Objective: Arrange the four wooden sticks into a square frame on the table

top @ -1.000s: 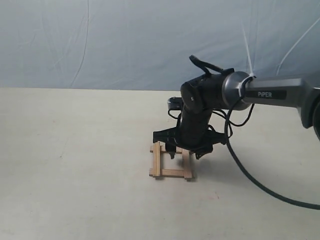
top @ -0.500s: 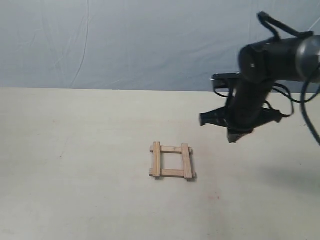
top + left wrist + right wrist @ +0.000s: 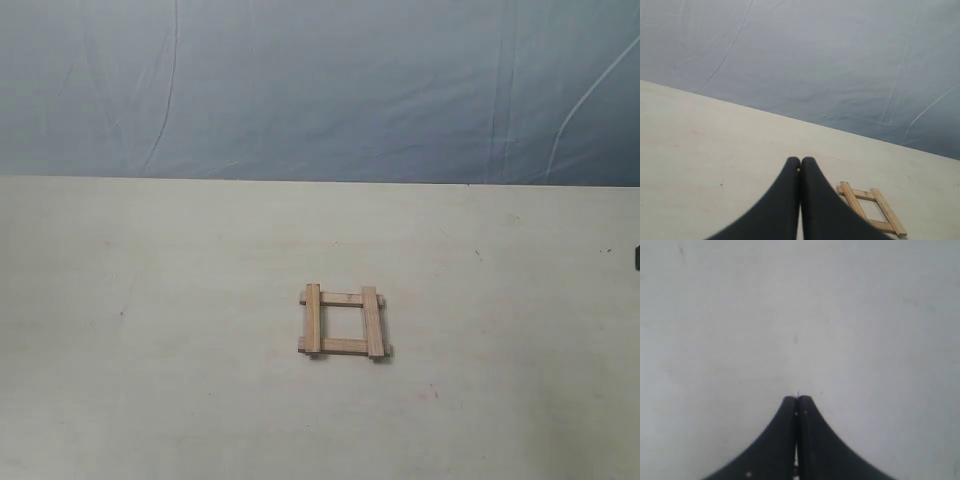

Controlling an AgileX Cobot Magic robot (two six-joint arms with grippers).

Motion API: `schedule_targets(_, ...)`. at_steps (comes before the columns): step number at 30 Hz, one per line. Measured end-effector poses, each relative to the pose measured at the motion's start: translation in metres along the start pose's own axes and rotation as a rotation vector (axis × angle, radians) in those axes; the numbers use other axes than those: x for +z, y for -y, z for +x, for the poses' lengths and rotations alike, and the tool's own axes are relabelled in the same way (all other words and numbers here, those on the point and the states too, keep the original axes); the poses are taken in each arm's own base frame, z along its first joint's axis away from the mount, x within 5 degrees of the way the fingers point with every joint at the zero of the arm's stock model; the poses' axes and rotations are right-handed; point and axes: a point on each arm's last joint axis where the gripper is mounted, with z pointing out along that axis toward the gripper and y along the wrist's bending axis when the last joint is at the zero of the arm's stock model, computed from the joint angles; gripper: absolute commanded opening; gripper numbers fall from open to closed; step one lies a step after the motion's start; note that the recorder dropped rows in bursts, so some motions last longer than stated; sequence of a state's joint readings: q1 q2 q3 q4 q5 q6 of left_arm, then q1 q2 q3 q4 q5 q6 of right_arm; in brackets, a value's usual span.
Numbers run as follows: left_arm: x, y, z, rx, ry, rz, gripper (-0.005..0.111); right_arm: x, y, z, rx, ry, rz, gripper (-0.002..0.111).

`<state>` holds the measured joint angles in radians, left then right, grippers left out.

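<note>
The four wooden sticks lie as a small square frame (image 3: 343, 321) near the middle of the table (image 3: 150, 330), ends overlapping at the corners. The left wrist view shows the same square frame (image 3: 870, 207) beside and beyond my left gripper (image 3: 800, 160), which is shut with nothing between its black fingers. My right gripper (image 3: 797, 399) is also shut and empty, hanging over bare pale table (image 3: 800, 315). Neither arm appears in the exterior view, apart from a dark sliver at the right edge.
A blue-grey backdrop (image 3: 320, 90) rises behind the table's far edge. Faint specks mark the tabletop around the frame.
The right arm has lifted off the frame and swung away to the right, out of the exterior view. The frame stays where it lay.
</note>
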<state>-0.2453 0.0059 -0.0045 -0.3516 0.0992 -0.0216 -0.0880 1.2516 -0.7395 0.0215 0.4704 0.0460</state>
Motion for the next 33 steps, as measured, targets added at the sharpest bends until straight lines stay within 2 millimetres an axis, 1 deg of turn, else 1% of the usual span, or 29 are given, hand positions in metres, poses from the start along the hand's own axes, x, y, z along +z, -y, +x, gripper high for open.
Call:
schedule_targets(2, 0.0, 0.0, 0.0, 0.0, 0.0, 0.0, 0.0, -0.022, 0.0, 0.006, 0.0, 0.105, -0.007, -0.001)
schedule_targets(5, 0.0, 0.0, 0.0, 0.0, 0.0, 0.0, 0.0, -0.064, 0.001, 0.02, -0.004, 0.304, -0.018, -0.001)
schedule_targets(6, 0.0, 0.0, 0.0, 0.0, 0.0, 0.0, 0.0, -0.078, 0.001, 0.029, -0.004, 0.375, -0.022, -0.001)
schedule_targets(8, 0.0, 0.0, 0.0, 0.0, 0.0, 0.0, 0.0, -0.096, 0.002, 0.041, -0.005, 0.466, -0.027, -0.001)
schedule_targets(9, 0.0, 0.0, 0.0, 0.0, 0.0, 0.0, 0.0, -0.11, 0.002, 0.049, -0.003, 0.534, -0.033, -0.001)
schedule_targets(12, 0.0, 0.0, 0.0, 0.0, 0.0, 0.0, 0.0, -0.133, 0.004, 0.073, -0.001, 0.682, -0.045, -0.001)
schedule_targets(16, 0.0, 0.0, 0.0, 0.0, 0.0, 0.0, 0.0, -0.152, 0.005, 0.102, 0.017, 0.869, -0.071, -0.001)
schedule_targets(20, 0.0, 0.0, 0.0, 0.0, 0.0, 0.0, 0.0, -0.157, 0.007, 0.123, 0.02, 1.013, -0.082, -0.001)
schedule_targets(24, 0.0, 0.0, 0.0, 0.0, 0.0, 0.0, 0.0, -0.151, 0.008, 0.137, 0.024, 1.082, -0.087, -0.001)
schedule_targets(26, 0.0, 0.0, 0.0, -0.001, 0.0, 0.0, 0.0, -0.145, 0.008, 0.141, 0.025, 1.098, -0.087, -0.001)
schedule_targets(29, 0.0, 0.0, 0.0, -0.005, 0.0, 0.0, 0.0, -0.129, 0.009, 0.146, 0.027, 1.091, -0.083, -0.001)
schedule_targets(33, 0.0, 0.0, 0.0, -0.007, 0.0, 0.001, 0.0, -0.101, 0.011, 0.159, 0.03, 1.067, -0.077, -0.001)
